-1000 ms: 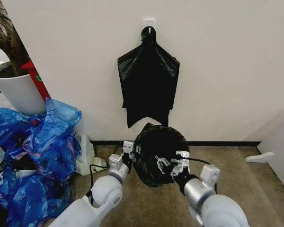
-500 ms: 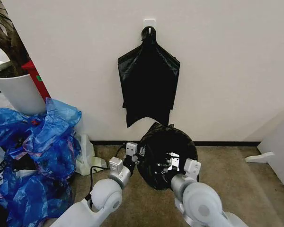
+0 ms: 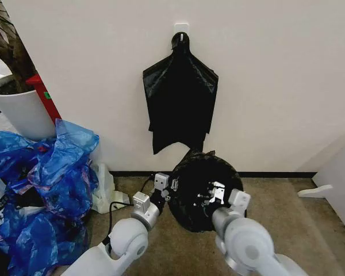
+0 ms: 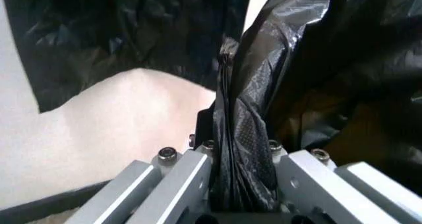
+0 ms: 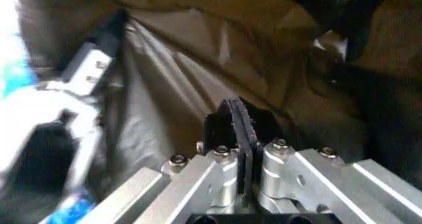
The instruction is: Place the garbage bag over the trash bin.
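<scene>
The glossy black garbage bag (image 3: 198, 198) stands on the floor by the wall with its round mouth open at the top. The trash bin is hidden from me. My left gripper (image 3: 165, 187) is at the bag's left edge, shut on a bunched fold of the garbage bag (image 4: 245, 150), which runs between its fingers. My right gripper (image 3: 214, 194) is over the middle-right of the bag. In the right wrist view its fingers (image 5: 240, 122) are pressed together, with brownish-black film (image 5: 197, 70) all around them and none visible between them.
A flat black bundle (image 3: 181, 103) hangs from a wall hook straight above the bag. Blue plastic bags (image 3: 43, 184) pile up at the left, beside a big white plant pot (image 3: 20, 112). A white object (image 3: 315, 191) lies on the carpet at the right.
My right gripper moved from the bag's right side in over its middle and its fingers came together. The bag now stands rounder and wider to the right. The left gripper kept its hold.
</scene>
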### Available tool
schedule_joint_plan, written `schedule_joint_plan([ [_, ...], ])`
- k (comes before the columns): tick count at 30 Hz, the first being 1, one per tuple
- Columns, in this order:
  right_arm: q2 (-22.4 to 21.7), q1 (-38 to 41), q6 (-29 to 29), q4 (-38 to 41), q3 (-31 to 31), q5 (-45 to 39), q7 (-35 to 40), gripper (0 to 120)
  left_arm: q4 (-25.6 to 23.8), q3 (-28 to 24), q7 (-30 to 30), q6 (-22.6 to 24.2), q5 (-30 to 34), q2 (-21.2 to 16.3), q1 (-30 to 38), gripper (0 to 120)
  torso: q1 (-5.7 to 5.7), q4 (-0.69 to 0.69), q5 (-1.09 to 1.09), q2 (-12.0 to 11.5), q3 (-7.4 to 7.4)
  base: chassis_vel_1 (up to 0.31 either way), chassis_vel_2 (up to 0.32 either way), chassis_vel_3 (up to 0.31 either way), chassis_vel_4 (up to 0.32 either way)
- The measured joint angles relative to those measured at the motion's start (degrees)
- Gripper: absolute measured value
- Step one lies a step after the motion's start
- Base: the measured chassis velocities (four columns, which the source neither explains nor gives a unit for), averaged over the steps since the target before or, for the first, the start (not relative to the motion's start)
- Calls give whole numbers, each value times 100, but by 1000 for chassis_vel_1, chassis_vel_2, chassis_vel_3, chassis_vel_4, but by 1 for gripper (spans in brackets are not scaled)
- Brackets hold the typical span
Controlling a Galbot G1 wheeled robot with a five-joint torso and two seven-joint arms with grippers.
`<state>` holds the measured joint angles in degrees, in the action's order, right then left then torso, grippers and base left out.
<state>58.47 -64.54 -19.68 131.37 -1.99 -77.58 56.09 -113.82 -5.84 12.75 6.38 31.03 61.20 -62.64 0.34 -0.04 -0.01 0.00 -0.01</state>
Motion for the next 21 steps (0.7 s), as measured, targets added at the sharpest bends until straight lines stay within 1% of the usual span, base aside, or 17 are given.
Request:
schedule_joint_plan([
  [3, 93, 206, 42, -328, -101, -44, 37, 0, -27, -50, 4, 0, -20, 9, 30, 1, 0, 2, 2, 0, 0, 0, 0, 0, 0],
  [6, 157, 307, 59, -484, -184, -61, 58, 0, -52, -57, 4, 2, -26, 7, 45, 1, 0, 3, 2, 0, 0, 0, 0, 0, 0],
  [10, 302, 545, 86, -971, -390, 131, 61, 0, -202, -27, -5, 113, -45, -56, -8, 1, 0, 2, 1, 0, 1, 0, 0, 0, 0],
  [14, 339, 628, 99, -1148, -432, 197, 50, 0, -282, 0, -19, 180, -45, -105, -43, 1, 0, 3, 1, 0, 1, 0, 0, 0, 0],
  [17, 447, 771, 180, -1478, -428, 405, 23, 0, -375, -9, -31, 256, 7, -142, -70, 1, 0, 2, 1, 0, 1, 0, 0, 0, 0],
  [21, 477, 795, 212, -1657, -421, 611, -32, 0, -454, -46, -27, 311, 99, -137, -82, 1, 0, 2, 1, 0, 1, 0, 0, 0, 0],
])
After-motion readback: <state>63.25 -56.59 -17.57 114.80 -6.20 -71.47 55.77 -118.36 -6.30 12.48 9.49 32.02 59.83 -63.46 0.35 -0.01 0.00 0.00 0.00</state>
